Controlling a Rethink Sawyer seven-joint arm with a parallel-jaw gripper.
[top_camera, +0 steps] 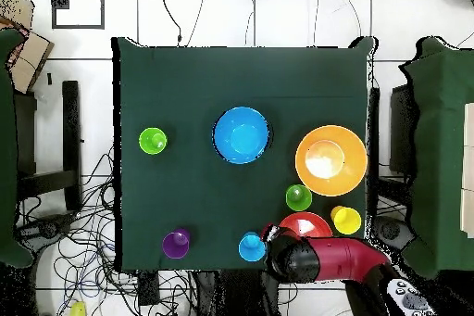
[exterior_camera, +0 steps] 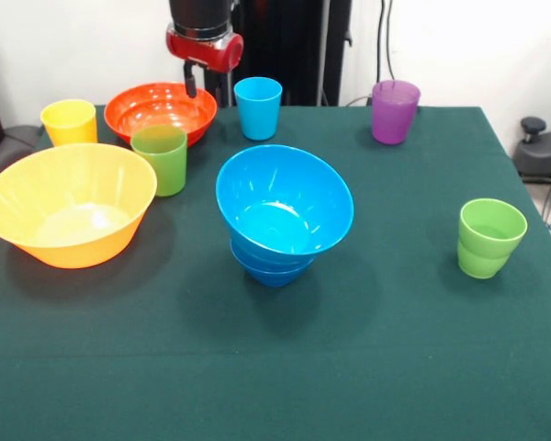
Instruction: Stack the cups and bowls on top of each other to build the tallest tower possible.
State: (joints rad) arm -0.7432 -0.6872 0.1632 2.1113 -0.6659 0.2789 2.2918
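Note:
A pile of nested blue bowls (exterior_camera: 285, 216) (top_camera: 243, 134) stands mid-table, its big top bowl tilted. Along one side lie a big yellow-orange bowl (exterior_camera: 69, 207) (top_camera: 330, 158) and an orange-red bowl (exterior_camera: 161, 110) (top_camera: 305, 223). A yellow cup (exterior_camera: 69, 121) (top_camera: 345, 221) and a green cup (exterior_camera: 159, 158) (top_camera: 298, 197) stand beside those two bowls. A light blue cup (exterior_camera: 258, 107) (top_camera: 251, 246), a purple cup (exterior_camera: 395, 111) (top_camera: 176, 243) and a second green cup (exterior_camera: 490, 237) (top_camera: 153, 141) stand apart. My gripper (exterior_camera: 191, 84) hangs over the orange-red bowl's rim, holding nothing visible. The arm (top_camera: 315, 259) covers part of that bowl from above.
The green table (exterior_camera: 275, 367) (top_camera: 185, 81) ends close behind the far cups. Cables (top_camera: 83, 238) lie on the floor around it. Dark furniture stands at both sides in the overhead view, and a black device (exterior_camera: 540, 147) sits off the table's corner.

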